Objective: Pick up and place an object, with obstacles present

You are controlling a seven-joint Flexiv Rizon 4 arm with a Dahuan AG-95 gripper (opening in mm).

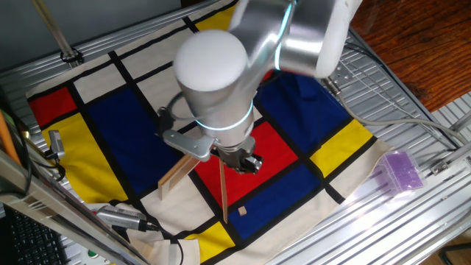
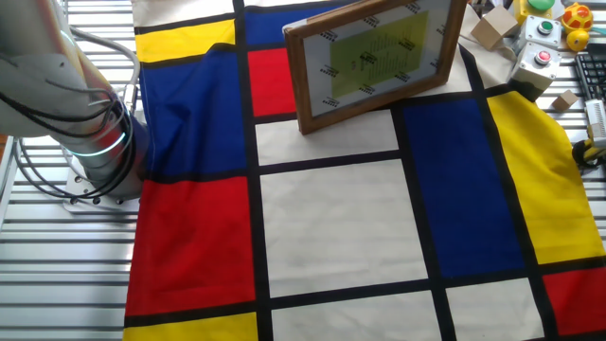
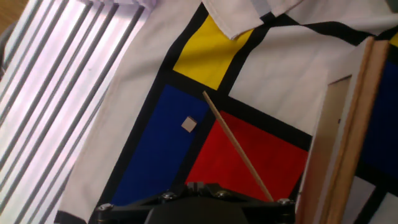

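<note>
1. The cube [image 1: 242,211] lies on a dark blue patch of the cloth [image 1: 132,118], near the cloth's front edge in one fixed view. Nothing touches it.
2. In the hand view the cube [image 3: 189,124] sits on blue, just beside a black stripe, apart from the strip [image 3: 239,149].
3. The strip [image 1: 223,188] is a thin wooden slat; in one fixed view its near end comes close to the cube without touching it.
4. The plank [image 1: 176,179] is a framed board, standing on edge to the left of the strip. In the hand view the plank [image 3: 339,143] fills the right side.
5. The tool [image 1: 248,163] hangs below the arm [image 1: 221,73] over a red patch, above the far end of the strip and well apart from the cube.
6. The tool is closed; its fingers show below the arm in one fixed view, and the hand view shows only its dark base at the bottom edge.
7. A purple box [image 1: 401,171] lies on the bare metal worktop [image 1: 412,221], past the cloth's right edge.
8. The other fixed view shows the framed board [image 2: 374,57] leaning on the cloth, with small blocks and buttons at the upper right corner. The cube is not visible there.
</note>
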